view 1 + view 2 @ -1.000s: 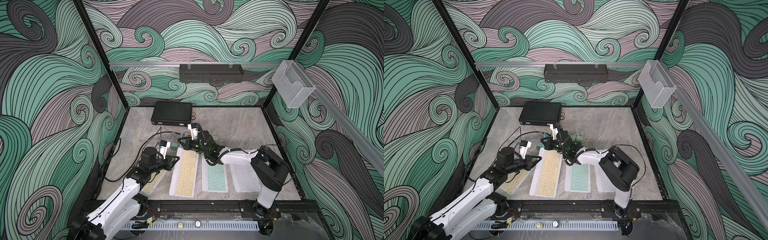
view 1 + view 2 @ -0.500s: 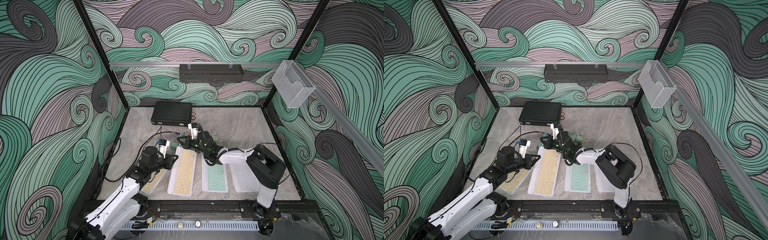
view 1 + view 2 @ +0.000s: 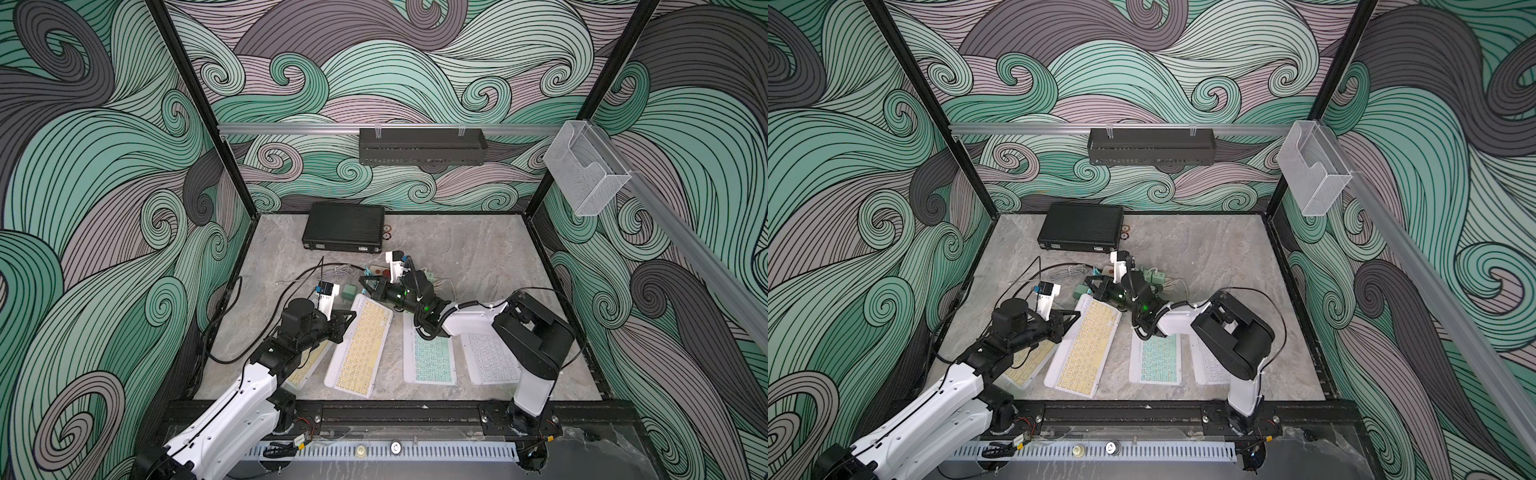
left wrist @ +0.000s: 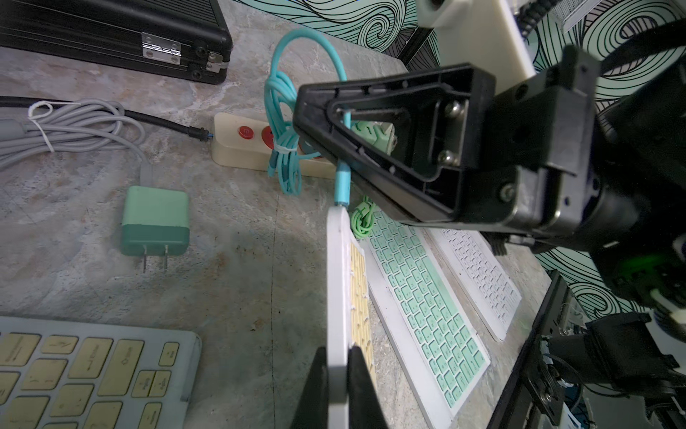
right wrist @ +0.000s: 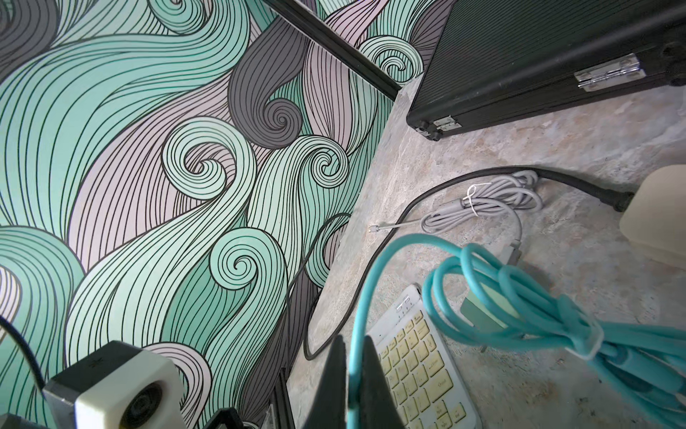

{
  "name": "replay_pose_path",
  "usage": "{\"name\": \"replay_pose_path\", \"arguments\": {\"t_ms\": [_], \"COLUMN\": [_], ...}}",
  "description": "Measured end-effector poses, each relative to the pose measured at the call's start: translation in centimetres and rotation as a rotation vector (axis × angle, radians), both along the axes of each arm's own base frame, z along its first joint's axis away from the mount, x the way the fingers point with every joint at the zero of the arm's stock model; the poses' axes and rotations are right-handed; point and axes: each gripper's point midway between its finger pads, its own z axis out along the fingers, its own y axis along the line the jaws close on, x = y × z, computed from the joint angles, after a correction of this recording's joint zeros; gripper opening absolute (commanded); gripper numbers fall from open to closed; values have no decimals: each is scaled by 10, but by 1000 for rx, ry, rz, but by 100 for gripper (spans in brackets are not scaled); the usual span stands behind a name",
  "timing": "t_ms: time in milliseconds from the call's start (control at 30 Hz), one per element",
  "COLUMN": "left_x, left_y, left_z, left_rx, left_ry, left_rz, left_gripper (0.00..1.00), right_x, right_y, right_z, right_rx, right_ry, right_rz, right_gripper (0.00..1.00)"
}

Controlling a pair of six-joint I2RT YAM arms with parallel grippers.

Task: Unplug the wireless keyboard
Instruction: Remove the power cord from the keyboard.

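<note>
The wireless keyboard is white with yellow keys and is held up at an angle above the stone tabletop. My left gripper is shut on its long left edge. A teal cable runs into the keyboard's far end, and its plug still sits in the port. Just behind that plug, my right gripper is shut on the cable. The rest of the teal cable is a tied bundle hanging from my right gripper.
Three more keyboards lie alongside: a yellow-keyed one under my left arm, a green-keyed one and a white one. A loose green charger, a grey cable bundle and a black case sit further back.
The keyboard's near end has swung slightly to the left with my left gripper. Both grips are unchanged.
</note>
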Motion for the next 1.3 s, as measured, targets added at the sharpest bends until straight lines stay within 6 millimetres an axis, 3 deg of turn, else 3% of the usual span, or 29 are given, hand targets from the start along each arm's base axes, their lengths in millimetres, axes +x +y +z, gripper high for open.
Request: {"name": "replay_pose_path", "arguments": {"t_ms": [333,900,1300], "left_x": [-1,-2,2], "left_y": [-6,-6,-3], "left_z": [5,19,21], "left_rx": [-14,-29,-22], "left_ry": [-18,-87,-102], "left_rz": [-32,-43,-18], "left_gripper": [0,0,0], "right_x": [-4,-5,2], "right_y": [-15,-20,-7], "right_z": [9,23,31], "right_rx": [-19,-68,-98], "right_ry": [33,52,25], "right_rz": [-50,-58,14], "right_gripper": [0,0,0]}}
